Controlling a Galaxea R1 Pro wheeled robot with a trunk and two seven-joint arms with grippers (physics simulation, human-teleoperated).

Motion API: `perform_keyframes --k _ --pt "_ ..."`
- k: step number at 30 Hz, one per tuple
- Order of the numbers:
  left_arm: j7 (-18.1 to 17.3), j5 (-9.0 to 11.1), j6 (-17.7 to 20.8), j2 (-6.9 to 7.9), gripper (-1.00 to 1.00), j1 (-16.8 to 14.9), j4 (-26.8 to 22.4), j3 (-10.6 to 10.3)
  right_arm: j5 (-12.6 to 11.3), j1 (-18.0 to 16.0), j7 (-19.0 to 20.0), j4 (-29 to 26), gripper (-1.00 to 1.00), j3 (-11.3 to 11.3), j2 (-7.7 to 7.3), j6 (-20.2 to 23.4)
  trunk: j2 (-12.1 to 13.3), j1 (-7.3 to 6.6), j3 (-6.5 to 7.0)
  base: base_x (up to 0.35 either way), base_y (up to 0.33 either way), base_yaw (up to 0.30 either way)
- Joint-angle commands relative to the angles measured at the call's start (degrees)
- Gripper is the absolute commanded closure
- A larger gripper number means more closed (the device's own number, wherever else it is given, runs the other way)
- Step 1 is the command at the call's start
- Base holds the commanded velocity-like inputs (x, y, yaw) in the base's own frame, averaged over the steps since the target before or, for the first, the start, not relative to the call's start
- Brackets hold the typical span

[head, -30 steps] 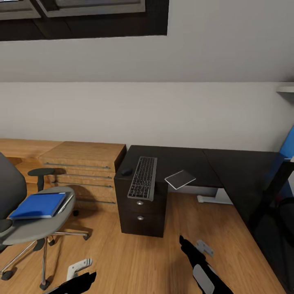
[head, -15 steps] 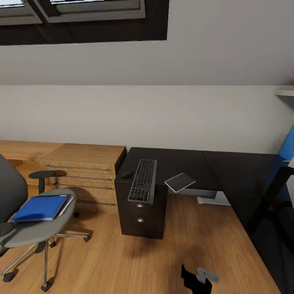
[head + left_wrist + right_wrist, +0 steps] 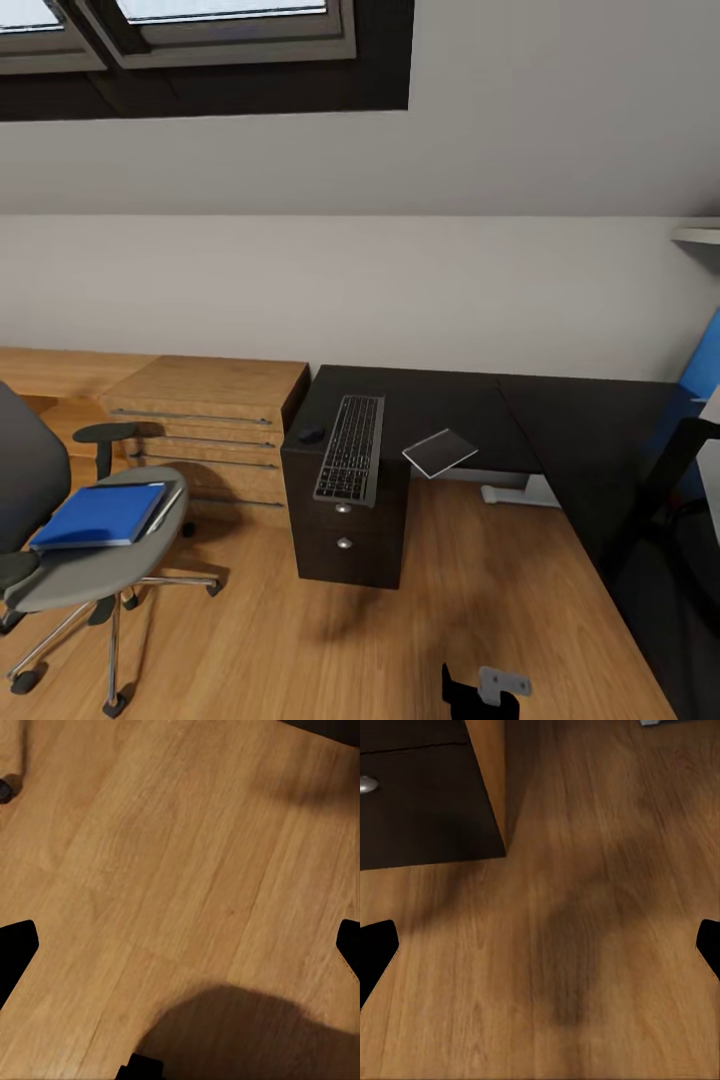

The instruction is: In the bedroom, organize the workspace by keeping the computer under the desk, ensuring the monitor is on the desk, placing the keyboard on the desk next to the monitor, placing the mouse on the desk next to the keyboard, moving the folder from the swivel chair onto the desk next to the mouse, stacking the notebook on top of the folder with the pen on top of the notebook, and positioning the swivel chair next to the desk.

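Observation:
The black desk [image 3: 470,400] stands against the wall. On its left end lie the silver keyboard [image 3: 350,447] and, left of it, the small dark mouse [image 3: 311,433]. The grey notebook [image 3: 440,452] rests at the desk's front edge, partly overhanging. The blue folder [image 3: 100,514] lies on the swivel chair [image 3: 80,575] at the left. My right gripper [image 3: 480,692] shows low above the floor, well short of the desk. In the wrist views my left gripper [image 3: 180,945] and right gripper [image 3: 540,945] are open over bare wood floor. The monitor and computer are out of view; the pen lies on the chair beside the folder.
The black drawer unit [image 3: 345,540] with silver knobs sits under the keyboard; its corner [image 3: 420,795] is close in the right wrist view. Low light-wood cabinets [image 3: 200,420] stand between chair and desk. A blue object [image 3: 705,360] and a dark frame [image 3: 675,470] are at the right edge.
The head camera has tilted up a little. Both arms have dropped lower; the left one has left the head view. Desk items and chair have not moved.

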Motion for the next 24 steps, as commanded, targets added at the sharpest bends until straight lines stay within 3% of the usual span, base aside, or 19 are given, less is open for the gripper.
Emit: perform_keyframes --k 1,24 --pt "0.47 0.36 -0.3 0.05 -1.0 -0.04 0.03 -0.48 -0.27 -0.04 -0.31 0.18 -1.0 0.52 0.02 -0.44 0.39 -0.23 0.13 0.0 0.0 0.0" --pt "0.5 0.44 -0.57 -0.03 -1.0 -0.04 0.06 -0.35 1.78 0.03 -0.2 1.15 -1.0 0.84 0.93 -1.53 9.61 -5.28 4.26 0.0 0.0 0.0"
